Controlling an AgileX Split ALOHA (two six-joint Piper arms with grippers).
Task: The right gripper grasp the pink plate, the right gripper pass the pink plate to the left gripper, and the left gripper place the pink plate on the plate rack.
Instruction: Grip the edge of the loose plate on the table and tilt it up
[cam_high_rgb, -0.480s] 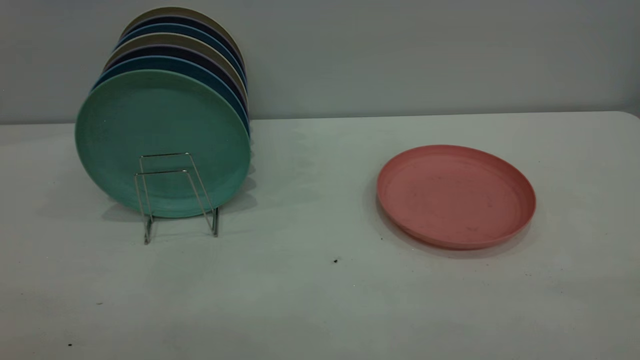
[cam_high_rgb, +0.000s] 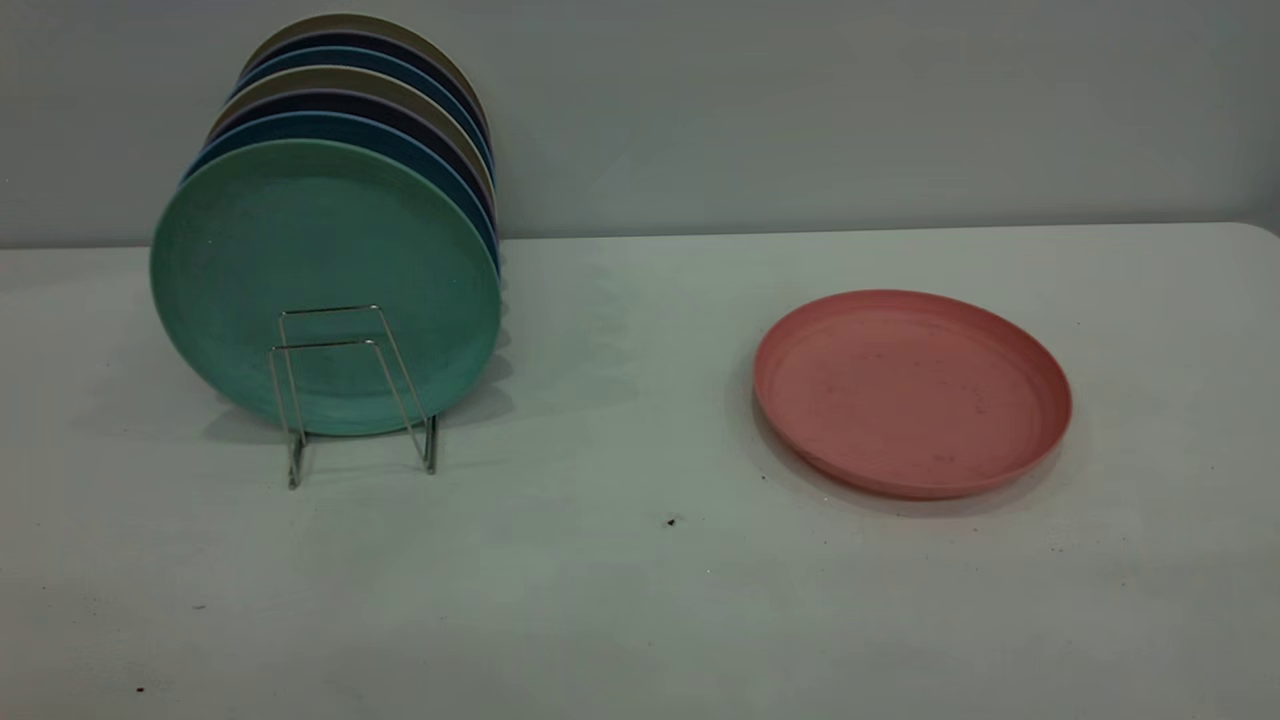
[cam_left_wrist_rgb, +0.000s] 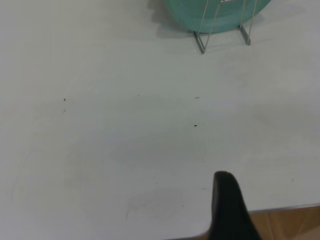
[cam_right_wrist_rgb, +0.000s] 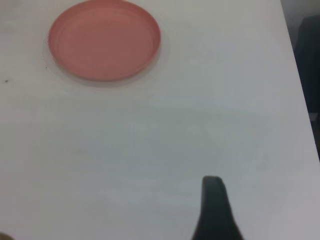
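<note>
- Lying flat and rim-up on the white tabletop, the pink plate sits at the right of the exterior view, well apart from the plate rack at the left.
- That rack holds a row of upright plates, a teal-green plate nearest, with free wire loops in front of it.
- Neither arm shows in the exterior view, so no grasp has begun.
- From the left wrist view, only one dark finger of the left end effector shows, over the tabletop's near edge, with the rack's feet well ahead; whether it is apart or together, I cannot tell.
- From the right wrist view, one finger of the right end effector shows, the plate well ahead and untouched; its state too cannot be told.
- To grasp well, the right end effector should probably come in low at the plate's rim, fingers apart, one above and one under the low lip, since a flat plate offers little else.
</note>
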